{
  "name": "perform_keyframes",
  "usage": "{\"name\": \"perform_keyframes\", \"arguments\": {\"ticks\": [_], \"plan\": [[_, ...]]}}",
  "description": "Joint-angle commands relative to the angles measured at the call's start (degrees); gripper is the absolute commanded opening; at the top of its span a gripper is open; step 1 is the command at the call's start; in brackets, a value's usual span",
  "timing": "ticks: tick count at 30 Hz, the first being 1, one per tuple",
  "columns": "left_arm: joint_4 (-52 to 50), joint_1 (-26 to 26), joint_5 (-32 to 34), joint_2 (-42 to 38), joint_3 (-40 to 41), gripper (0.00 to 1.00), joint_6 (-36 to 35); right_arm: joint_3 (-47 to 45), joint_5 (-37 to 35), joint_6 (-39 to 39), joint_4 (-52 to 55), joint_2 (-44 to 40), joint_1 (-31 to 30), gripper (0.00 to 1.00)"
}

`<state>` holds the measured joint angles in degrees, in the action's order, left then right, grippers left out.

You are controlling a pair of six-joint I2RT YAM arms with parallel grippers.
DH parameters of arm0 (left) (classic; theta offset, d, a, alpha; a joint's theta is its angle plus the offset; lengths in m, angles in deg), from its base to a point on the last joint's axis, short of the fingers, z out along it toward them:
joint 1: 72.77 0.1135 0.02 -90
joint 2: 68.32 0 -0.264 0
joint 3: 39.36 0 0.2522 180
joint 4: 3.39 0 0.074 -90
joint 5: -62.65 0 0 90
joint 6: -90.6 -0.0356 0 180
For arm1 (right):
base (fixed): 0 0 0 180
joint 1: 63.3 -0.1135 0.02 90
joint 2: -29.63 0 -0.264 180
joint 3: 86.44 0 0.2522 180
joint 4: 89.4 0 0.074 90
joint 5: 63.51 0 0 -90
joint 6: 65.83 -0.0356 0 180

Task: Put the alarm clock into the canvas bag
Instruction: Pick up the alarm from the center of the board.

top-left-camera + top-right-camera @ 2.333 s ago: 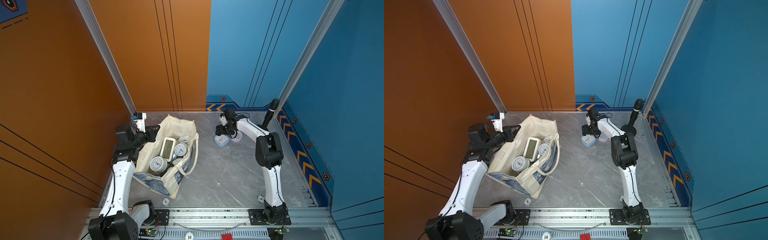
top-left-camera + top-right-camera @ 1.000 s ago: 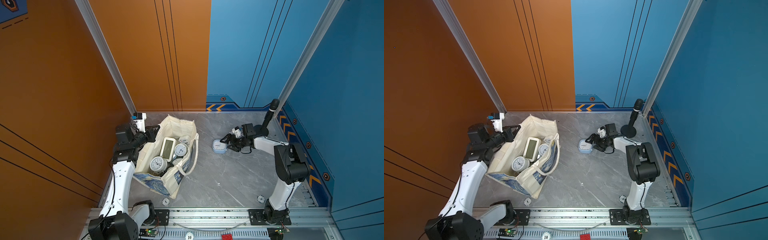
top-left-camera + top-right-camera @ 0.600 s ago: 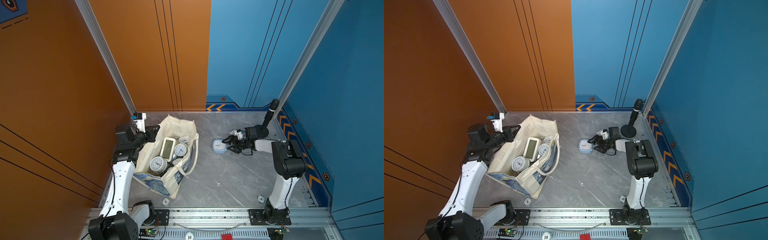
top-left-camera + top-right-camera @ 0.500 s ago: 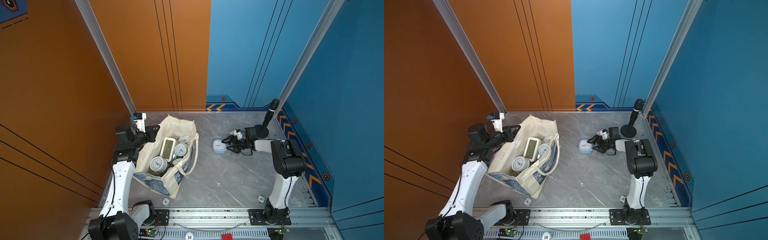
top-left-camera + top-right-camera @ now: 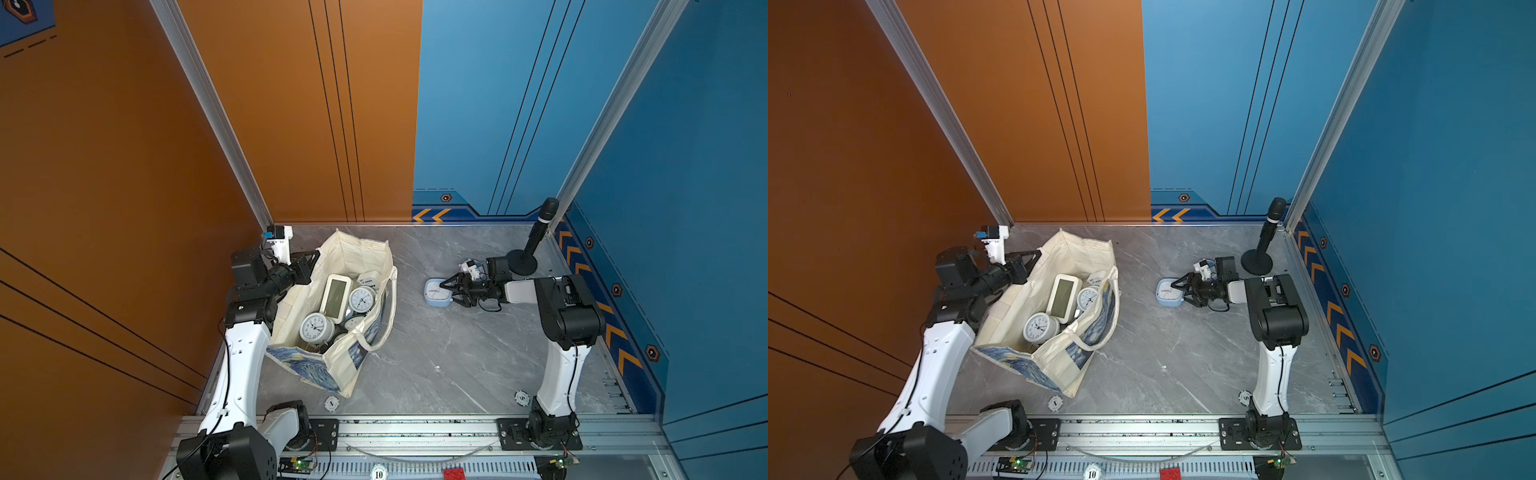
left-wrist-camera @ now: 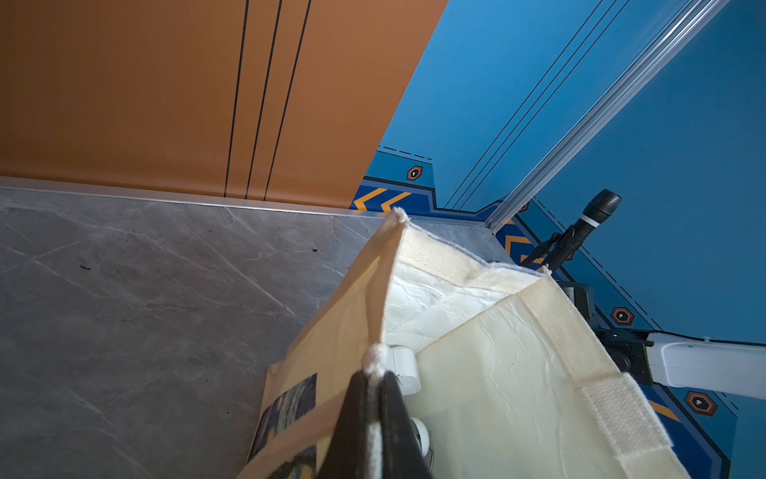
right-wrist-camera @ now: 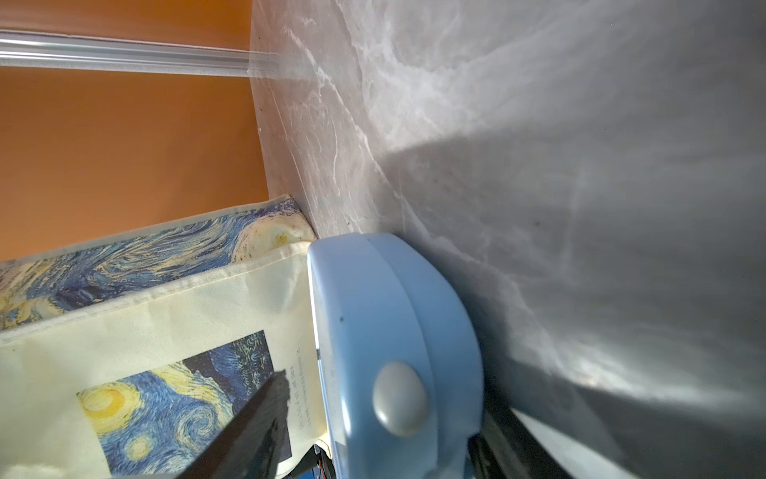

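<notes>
While the left claw (image 6: 374,385) pinches the rim of the canvas bag (image 5: 353,255) at left, the right claw (image 5: 448,289) straddles the light-blue alarm clock (image 5: 434,292) right of centre, jaws spread, not yet clamped. Next, probably: squeeze, lift, carry over the bag's mouth

1 canvas bag (image 5: 353,253), 1 blue clock (image 5: 436,292), 1 microphone (image 5: 536,237).

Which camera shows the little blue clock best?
A top view: in both top views the whole blue clock shows, face up. The right wrist view has it close but side-on. The left wrist view misses it.
</notes>
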<state>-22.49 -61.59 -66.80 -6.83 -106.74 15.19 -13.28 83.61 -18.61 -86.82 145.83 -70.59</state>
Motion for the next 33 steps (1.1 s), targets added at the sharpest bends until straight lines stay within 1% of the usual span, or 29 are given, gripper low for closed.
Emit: {"name": "perform_keyframes", "arguments": {"ticks": [1, 4, 13, 27, 33], "plan": [[2.24, -0.09, 0.28, -1.20, 0.44, 0.00, -0.66, -0.17, -0.61, -0.50, 0.30, 1.75, -0.59, 0.63], [2.18, -0.04, 0.33, -1.21, 0.39, 0.00, -0.70, -0.18, -0.85, -0.58, 0.27, 1.77, -0.55, 0.56], [2.23, -0.10, 0.27, -1.29, 0.40, 0.00, -0.70, -0.60, -1.88, -0.78, 0.54, 0.22, -0.44, 0.40], [2.21, -0.08, 0.32, -1.64, 0.35, 0.00, -0.79, -0.29, -2.92, -0.50, 3.32, -5.69, -0.09, 0.30], [2.18, 0.03, 0.28, -1.64, 0.31, 0.00, -0.79, 0.93, -3.83, 0.44, 6.81, -9.51, -0.09, 0.28]]}}
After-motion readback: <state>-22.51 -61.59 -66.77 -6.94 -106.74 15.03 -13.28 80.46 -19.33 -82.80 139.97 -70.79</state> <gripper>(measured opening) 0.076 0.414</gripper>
